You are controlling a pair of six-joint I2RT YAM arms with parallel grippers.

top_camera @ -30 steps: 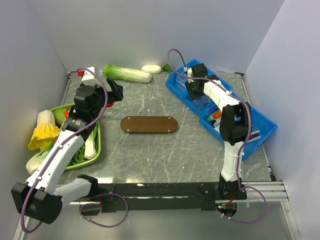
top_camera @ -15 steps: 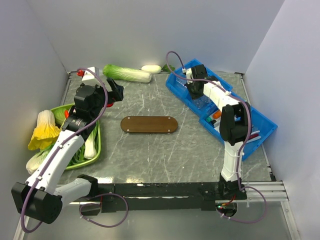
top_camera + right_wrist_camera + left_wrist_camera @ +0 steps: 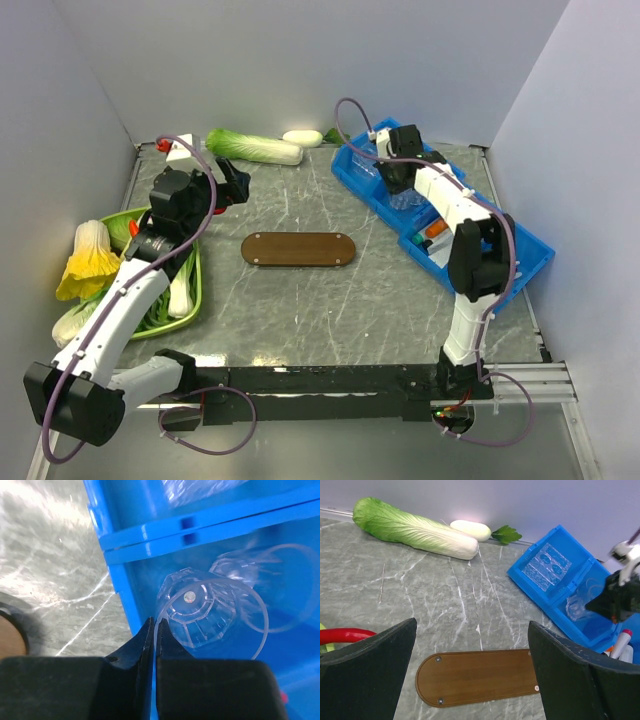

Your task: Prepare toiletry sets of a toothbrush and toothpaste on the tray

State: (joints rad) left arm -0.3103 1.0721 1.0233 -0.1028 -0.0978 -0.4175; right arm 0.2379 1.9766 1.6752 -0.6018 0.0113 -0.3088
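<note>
Update: right tool (image 3: 154, 626) rises slightly over blue bin (image 3: 125, 542), pinched tight on clear cup (image 3: 197, 615) rim; left tool (image 3: 470, 630) gapes empty; tray (image 3: 298, 249) bare.

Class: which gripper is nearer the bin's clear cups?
Right. The right gripper pinches the rim of a clear cup in the blue bin; the left gripper hovers beyond the tray.
</note>
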